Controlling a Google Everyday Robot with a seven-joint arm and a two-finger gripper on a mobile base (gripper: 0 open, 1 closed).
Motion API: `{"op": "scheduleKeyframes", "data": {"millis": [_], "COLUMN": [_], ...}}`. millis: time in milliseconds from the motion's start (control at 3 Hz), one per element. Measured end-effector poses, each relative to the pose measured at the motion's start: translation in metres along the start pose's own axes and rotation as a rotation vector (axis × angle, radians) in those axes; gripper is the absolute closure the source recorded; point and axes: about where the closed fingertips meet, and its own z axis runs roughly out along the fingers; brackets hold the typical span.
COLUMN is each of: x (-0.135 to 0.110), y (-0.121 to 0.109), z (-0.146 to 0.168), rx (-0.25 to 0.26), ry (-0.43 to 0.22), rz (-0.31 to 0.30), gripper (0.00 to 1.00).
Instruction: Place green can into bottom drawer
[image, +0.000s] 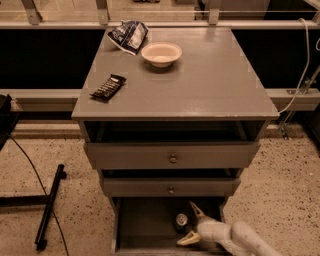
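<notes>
Tool (186, 223) sits low in the bottom drawer (142, 222), fingers spread and released, green can (181, 220) upright on the floor between them; best retreat looks straight back, no sideways sweep, lest a finger topple it.

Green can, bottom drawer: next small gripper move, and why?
Probably draw the gripper straight back out of the bottom drawer. The green can stands upright on the drawer floor, with the fingers spread open either side of it, so it looks released; a straight retreat should avoid knocking it.
</notes>
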Motion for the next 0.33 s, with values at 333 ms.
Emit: {"op": "scheduleKeyframes", "data": {"millis": [333], "x": [-0.0045], "y": [-0.0024], "z": [-0.0448], "rx": [0.034], "ry": [-0.017], "rz": [0.074], "gripper": [0.0]}}
